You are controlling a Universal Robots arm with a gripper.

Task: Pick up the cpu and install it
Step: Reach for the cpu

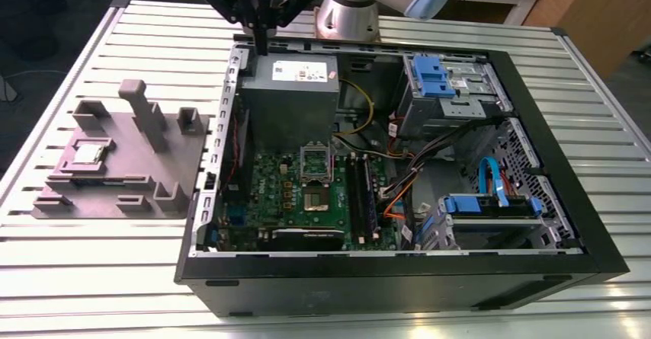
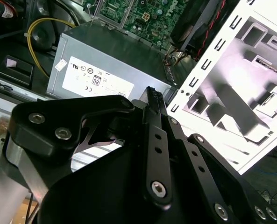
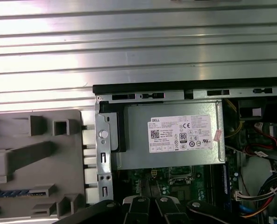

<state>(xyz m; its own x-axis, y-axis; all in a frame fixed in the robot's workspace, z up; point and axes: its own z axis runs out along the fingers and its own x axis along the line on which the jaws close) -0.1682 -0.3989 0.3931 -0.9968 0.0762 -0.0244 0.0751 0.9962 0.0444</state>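
The cpu (image 1: pixel 90 153), a small silver-grey square chip, lies flat in a recess of the grey holder block (image 1: pixel 122 194) at the exterior view's left, outside the computer case. My gripper (image 1: pixel 262 47) hangs above the case's far left corner, over the rim beside the power supply (image 1: pixel 290 87), well apart from the cpu. Its fingers (image 2: pixel 152 100) are pressed together and shut on nothing. On the green motherboard (image 1: pixel 274 194) the socket (image 1: pixel 317 173) stands uncovered with its metal frame raised.
The open black case (image 1: pixel 549 202) lies on a slatted metal table (image 1: pixel 102 278). Inside are black RAM sticks (image 1: pixel 363 194), blue drive brackets (image 1: pixel 432 72), and loose cables (image 1: pixel 407 164). The holder block has upright posts (image 1: pixel 142 110). The power supply's label (image 3: pixel 180 134) faces up.
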